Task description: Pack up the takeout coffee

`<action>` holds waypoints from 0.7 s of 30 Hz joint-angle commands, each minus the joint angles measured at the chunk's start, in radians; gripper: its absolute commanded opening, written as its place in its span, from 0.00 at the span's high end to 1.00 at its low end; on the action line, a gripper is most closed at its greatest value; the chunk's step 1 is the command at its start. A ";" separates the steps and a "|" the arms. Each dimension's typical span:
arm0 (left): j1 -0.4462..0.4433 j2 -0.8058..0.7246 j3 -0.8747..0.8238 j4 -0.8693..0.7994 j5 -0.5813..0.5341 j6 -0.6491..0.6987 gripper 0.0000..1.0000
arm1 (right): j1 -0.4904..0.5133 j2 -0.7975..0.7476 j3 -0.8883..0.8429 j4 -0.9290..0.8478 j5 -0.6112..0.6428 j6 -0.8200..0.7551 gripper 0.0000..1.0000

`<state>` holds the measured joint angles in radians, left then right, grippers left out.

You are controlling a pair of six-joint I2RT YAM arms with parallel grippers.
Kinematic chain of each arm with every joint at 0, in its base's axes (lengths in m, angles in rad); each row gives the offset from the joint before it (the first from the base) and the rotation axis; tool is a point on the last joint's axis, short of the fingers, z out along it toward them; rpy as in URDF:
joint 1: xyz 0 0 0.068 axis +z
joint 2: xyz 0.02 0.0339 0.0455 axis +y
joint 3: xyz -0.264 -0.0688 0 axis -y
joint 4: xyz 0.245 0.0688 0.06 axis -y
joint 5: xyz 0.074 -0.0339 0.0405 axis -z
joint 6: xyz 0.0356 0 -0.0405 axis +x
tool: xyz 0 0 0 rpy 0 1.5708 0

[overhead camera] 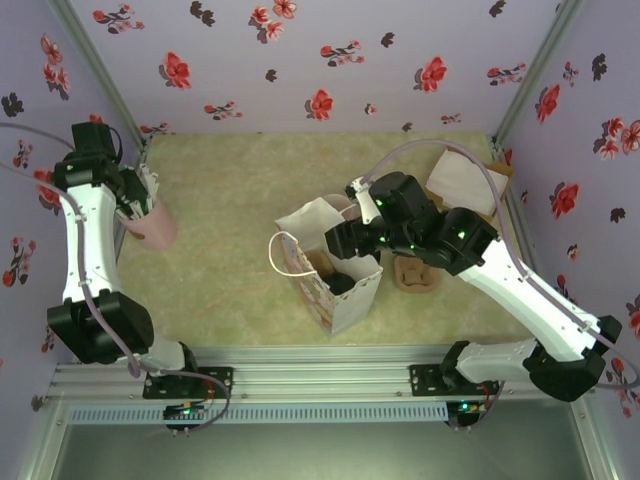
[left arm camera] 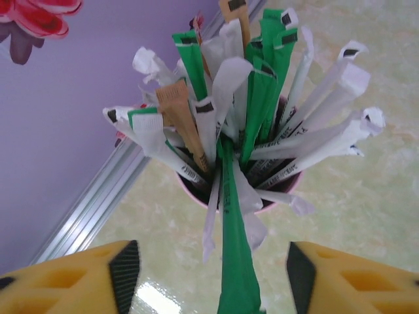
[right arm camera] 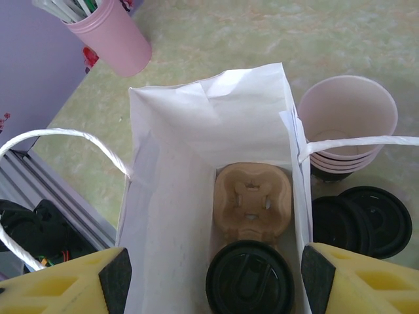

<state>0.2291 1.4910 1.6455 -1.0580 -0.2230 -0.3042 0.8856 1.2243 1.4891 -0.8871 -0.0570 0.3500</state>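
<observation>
Takeout coffee (right arm camera: 250, 278): one cup, black lid up, standing inside the one white paper bag (right arm camera: 196, 124). In the right wrist view it is at the 6 o'clock end of the bag's floor, seated in one brown cardboard carrier (right arm camera: 252, 203) whose empty hole lies toward 12. Outside the bag, at 3 o'clock, stands one nested stack of lidless cups (right arm camera: 347, 121) with at least three rims showing. At 4 o'clock lie two loose black lids (right arm camera: 366, 222), overlapping. One pink cup (right arm camera: 114, 36) of packets sits at 10 o'clock.

Right gripper (right arm camera: 216, 278) hangs over the bag mouth, its fingers spread wide and touching nothing. Left gripper (left arm camera: 211, 281) is at the pink cup with its fingers parted. One long green packet (left arm camera: 236, 261) hangs between them, with a gap on either side.

The top view adds a second brown carrier (overhead camera: 415, 272) on the table (overhead camera: 230, 200) at 3 o'clock of the bag, and flat white paper (overhead camera: 462, 180) at 1 o'clock. The left wrist view gives the packets' colours: white, green and brown.
</observation>
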 commanded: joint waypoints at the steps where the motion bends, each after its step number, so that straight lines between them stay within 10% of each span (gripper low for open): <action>1: 0.007 0.021 0.041 0.004 0.024 0.026 0.50 | -0.020 -0.018 -0.025 0.033 -0.028 -0.003 0.29; 21: 0.007 0.039 0.024 -0.011 0.013 0.049 0.78 | -0.095 -0.061 -0.092 0.064 -0.092 0.000 0.29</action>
<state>0.2298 1.5284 1.6604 -1.0554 -0.2115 -0.2783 0.8024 1.1835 1.4078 -0.8421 -0.1303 0.3496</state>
